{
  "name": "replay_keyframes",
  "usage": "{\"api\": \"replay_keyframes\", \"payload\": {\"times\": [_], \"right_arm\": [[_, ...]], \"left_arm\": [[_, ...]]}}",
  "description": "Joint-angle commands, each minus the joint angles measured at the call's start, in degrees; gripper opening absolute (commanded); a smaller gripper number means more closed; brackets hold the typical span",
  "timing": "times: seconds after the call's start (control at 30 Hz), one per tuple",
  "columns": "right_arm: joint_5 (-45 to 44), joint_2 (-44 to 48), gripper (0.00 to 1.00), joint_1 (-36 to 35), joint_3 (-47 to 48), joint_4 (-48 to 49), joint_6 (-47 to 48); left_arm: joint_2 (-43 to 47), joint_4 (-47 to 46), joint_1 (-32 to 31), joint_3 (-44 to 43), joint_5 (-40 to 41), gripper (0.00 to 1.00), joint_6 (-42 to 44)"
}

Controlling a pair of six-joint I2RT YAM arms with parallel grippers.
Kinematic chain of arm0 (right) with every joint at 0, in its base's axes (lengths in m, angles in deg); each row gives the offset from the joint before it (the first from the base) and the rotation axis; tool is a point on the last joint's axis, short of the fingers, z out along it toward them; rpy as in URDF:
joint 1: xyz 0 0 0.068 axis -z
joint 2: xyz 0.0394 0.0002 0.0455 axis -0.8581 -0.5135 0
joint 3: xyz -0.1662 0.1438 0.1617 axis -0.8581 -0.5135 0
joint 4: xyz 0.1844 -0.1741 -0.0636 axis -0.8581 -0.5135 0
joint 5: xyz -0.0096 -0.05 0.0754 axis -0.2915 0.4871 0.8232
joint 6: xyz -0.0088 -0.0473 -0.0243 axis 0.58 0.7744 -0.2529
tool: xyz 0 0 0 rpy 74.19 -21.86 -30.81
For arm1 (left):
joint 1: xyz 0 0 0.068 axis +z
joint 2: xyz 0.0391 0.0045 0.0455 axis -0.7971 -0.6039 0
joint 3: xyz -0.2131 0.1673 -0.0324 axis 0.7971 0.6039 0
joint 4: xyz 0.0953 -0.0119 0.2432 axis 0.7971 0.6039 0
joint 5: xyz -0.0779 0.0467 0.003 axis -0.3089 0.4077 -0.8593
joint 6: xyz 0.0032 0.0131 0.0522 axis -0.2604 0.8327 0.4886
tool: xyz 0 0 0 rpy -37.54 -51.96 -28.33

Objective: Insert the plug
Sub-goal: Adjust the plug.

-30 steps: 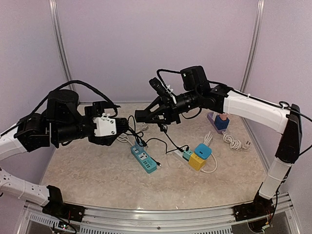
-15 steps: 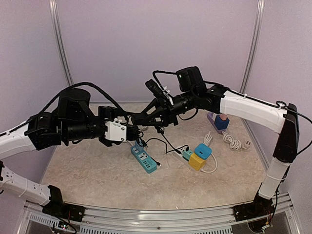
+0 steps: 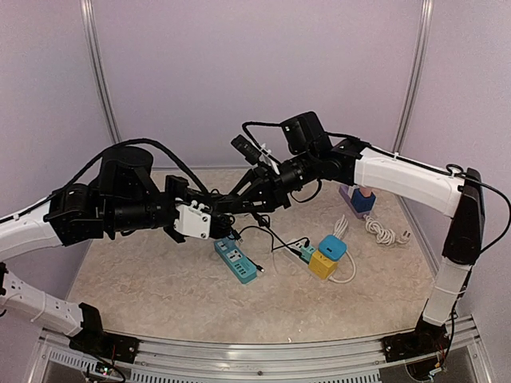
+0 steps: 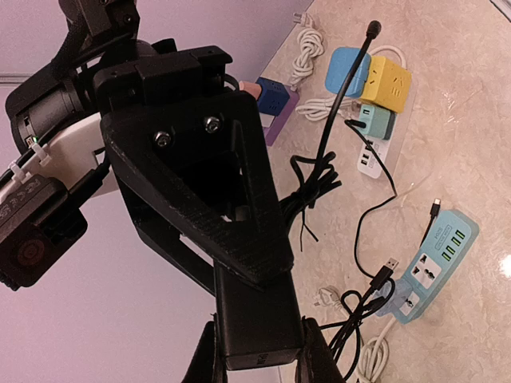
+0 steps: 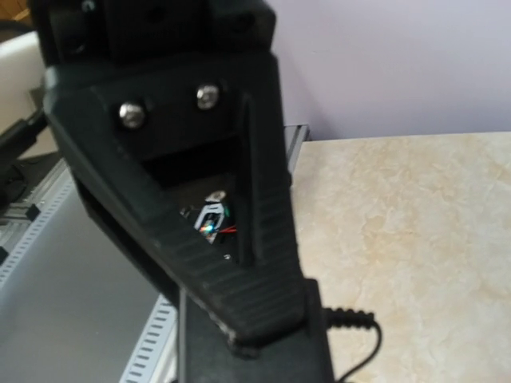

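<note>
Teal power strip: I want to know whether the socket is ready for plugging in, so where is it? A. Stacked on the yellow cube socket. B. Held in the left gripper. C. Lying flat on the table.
C: the teal power strip lies flat on the table, with nothing gripping it.

Three power strips: a teal strip at centre, a white strip right of it, a purple strip at upper right. Four cube adapters: light blue cube, yellow cube, dark blue cube, mint-green cube. Two white cords: right cord, lower cord. One black plug block.
</note>
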Motion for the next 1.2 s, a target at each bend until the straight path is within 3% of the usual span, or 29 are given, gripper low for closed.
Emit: {"api": "replay_keyframes", "payload": {"times": [0.0,0.1,0.2,0.23,0.3,0.33,0.53,0.8,0.9,1.03,1.17], "right_arm": [[-1.5,-0.7,0.00,-1.2,1.4,2.6,5.5],[-2.2,-0.4,0.02,-1.2,1.2,3.0,5.0],[-3.0,0.1,0.23,-1.2,0.2,4.8,4.1],[-3.3,0.3,0.37,-1.2,-0.2,5.3,4.0],[-4.0,0.7,0.90,-1.2,-0.9,6.2,3.9],[-4.5,1.0,0.98,-1.2,-1.3,6.7,3.9],[-10.5,5.7,1.00,-0.5,-6.6,12.0,3.9],[-34.0,15.4,1.00,-0.8,-22.6,35.7,3.0],[-42.9,16.8,1.00,-3.3,-28.7,48.9,3.5],[-50.6,15.2,1.00,-8.4,-33.1,63.0,12.4],[-51.4,11.3,1.00,-10.7,-33.0,73.7,21.1]], "left_arm": [[-0.6,-1.3,0.6,-2.7,0.1,0.00,-12.1],[-1.2,-0.5,0.6,-4.2,1.4,0.00,-18.5],[-2.1,-0.8,0.6,-4.5,4.0,0.00,-24.3],[-2.2,-1.0,0.6,-4.4,4.4,0.00,-25.7],[-2.3,-1.6,0.6,-4.0,5.1,0.00,-28.2],[-2.3,-1.9,0.7,-3.9,5.6,0.00,-29.6],[-4.0,2.4,2.1,-9.5,9.4,0.00,-45.2],[-6.2,8.8,7.4,-15.1,9.6,0.00,-70.9],[-5.2,5.3,8.7,-12.9,10.0,0.00,-77.7],[-2.9,-2.1,11.1,-8.9,7.8,0.00,-85.8],[-1.4,-7.4,11.7,-7.4,4.9,0.00,-89.0]]}}
